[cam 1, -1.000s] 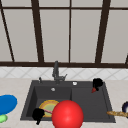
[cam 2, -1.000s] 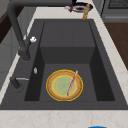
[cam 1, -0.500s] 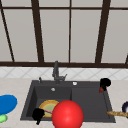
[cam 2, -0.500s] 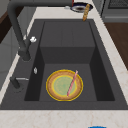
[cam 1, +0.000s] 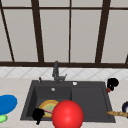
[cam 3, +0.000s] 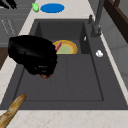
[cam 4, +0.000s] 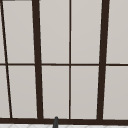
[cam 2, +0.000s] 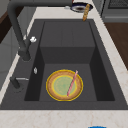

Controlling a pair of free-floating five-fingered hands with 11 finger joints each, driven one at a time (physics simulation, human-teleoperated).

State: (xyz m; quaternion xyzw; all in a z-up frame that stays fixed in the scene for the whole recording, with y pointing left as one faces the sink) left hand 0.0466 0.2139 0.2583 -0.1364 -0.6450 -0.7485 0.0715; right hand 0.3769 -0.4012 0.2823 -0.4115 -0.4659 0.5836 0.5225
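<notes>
My right hand (cam 1: 112, 83) hovers over the counter at the sink's (cam 1: 87, 98) back right corner. It is curled on a small red thing (cam 1: 108, 90) that peeks out below it. The right side view has this hand (cam 3: 32, 56) large and close, with the red thing (cam 3: 46, 75) under it. My left hand (cam 1: 37, 115) floats at the sink's front left edge, beside a yellow plate (cam 1: 48, 106) with a pink stick (cam 2: 72, 83) across it. A large red ball (cam 1: 67, 115) sits in front of the sink's front edge.
A dark faucet (cam 1: 56, 72) stands behind the basin. A baguette (cam 1: 117, 113) and a dark bowl (cam 1: 125, 107) lie on the right counter. A blue plate (cam 1: 6, 103) and a green thing (cam 1: 2, 118) are on the left counter. A window rises behind.
My right hand has moved rightward with the small red thing, from over the sink's right half to its back right corner. The left hand, plate and ball have stayed put.
</notes>
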